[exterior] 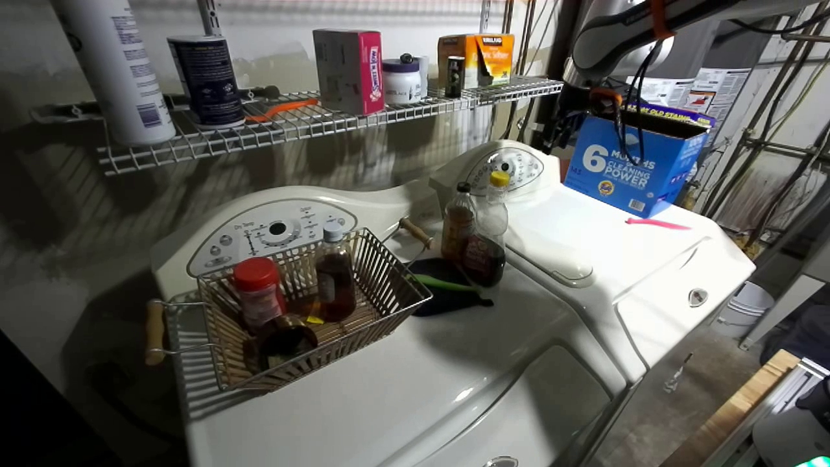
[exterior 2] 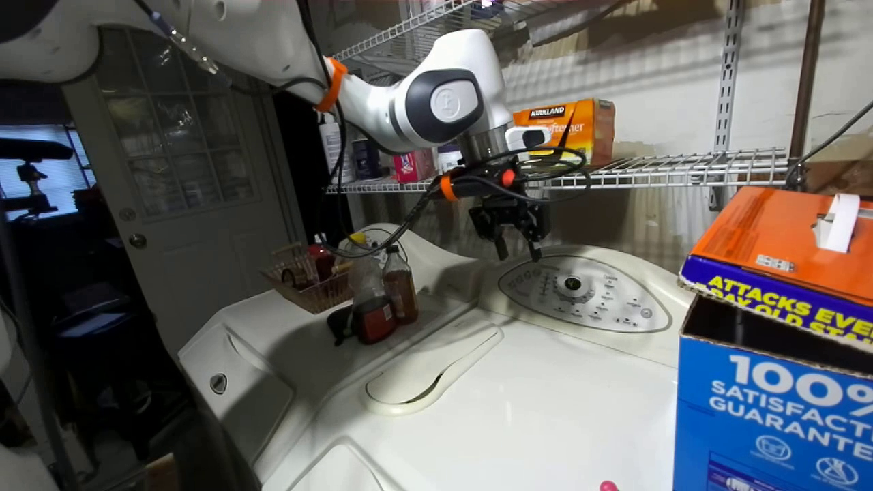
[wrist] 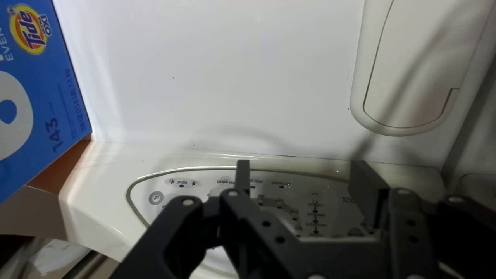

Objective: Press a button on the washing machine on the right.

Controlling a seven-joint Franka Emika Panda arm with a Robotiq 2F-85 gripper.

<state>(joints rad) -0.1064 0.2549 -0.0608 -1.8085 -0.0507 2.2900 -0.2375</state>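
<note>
Laundry corner: pale, stained wall [exterior: 272, 19], white wire shelf [exterior: 292, 130] running along it, orange Kirkland carton [exterior 2: 565, 128] on the shelf. Glossy white, contour-lidded washing machine [exterior: 596, 240] stands on the right in an exterior view; small rounded console [exterior 2: 600, 303] at its back, round dark-centred dial [exterior 2: 573, 284] on it. Blue cardboard Tide box [exterior: 639, 165] stands on top near the console, pink stick-shaped item [exterior: 658, 224] just beside it. Neighbouring white machine [exterior: 311, 415] with the wider arched top carries a wood-handled brown slatted basket [exterior: 379, 329], red-lidded plastic jar [exterior: 259, 292] inside; near it, a yellow-capped clear bottle [exterior: 486, 253] of dark liquid and a black-capped bottle [exterior: 458, 227] of brown liquid. Black two-fingered gripper [exterior 2: 518, 251] hangs from the white-and-grey robot arm [exterior 2: 447, 102], pointing down over the end of the console nearest the neighbouring machine. Fingers [wrist: 243, 176] stand wide apart; in the wrist view, console markings and a small lit yellow-green indicator [wrist: 314, 202] show between them. Contact with the console: cannot tell.
</note>
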